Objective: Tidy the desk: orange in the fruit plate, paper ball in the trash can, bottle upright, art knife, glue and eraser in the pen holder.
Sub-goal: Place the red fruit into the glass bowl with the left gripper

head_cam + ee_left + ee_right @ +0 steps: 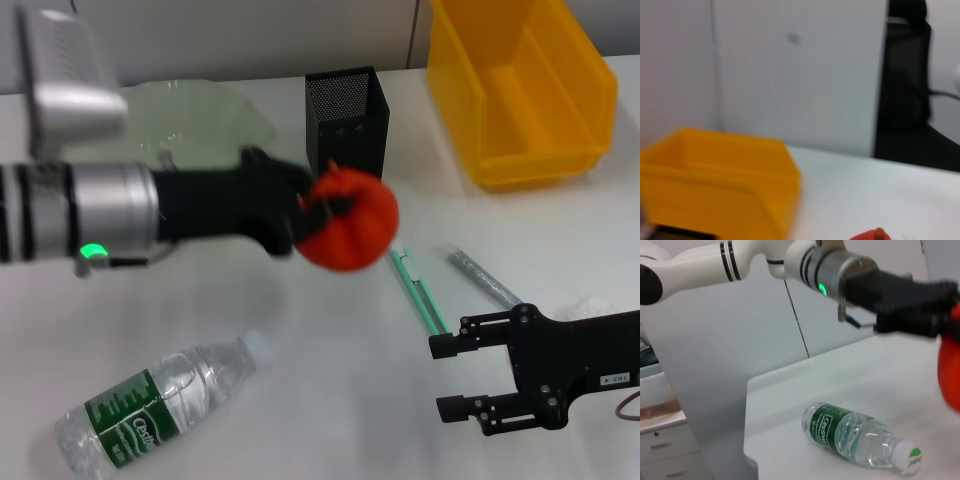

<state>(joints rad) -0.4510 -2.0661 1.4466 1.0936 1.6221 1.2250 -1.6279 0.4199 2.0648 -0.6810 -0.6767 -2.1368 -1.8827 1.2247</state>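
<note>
Bottle [160, 403] is lying on its side at the near left, fruit plate [205, 112] waiting at the back. Left gripper [310, 213] is carrying the orange [348, 221] clamped, aloft before the pen holder [347, 112]; best to swing back over the plate, lower, then release. Right gripper [455, 378] is hovering, fingers apart.

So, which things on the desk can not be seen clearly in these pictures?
- Orange: head view, blurred, and the left gripper covers one side.
- Fruit plate: head view, left arm hides its near part.
- Pen holder: its inside can not be seen.
- Grey stick: too blurred to name.
- White thing by the right gripper: mostly hidden behind it.
- Eraser: not found.
</note>
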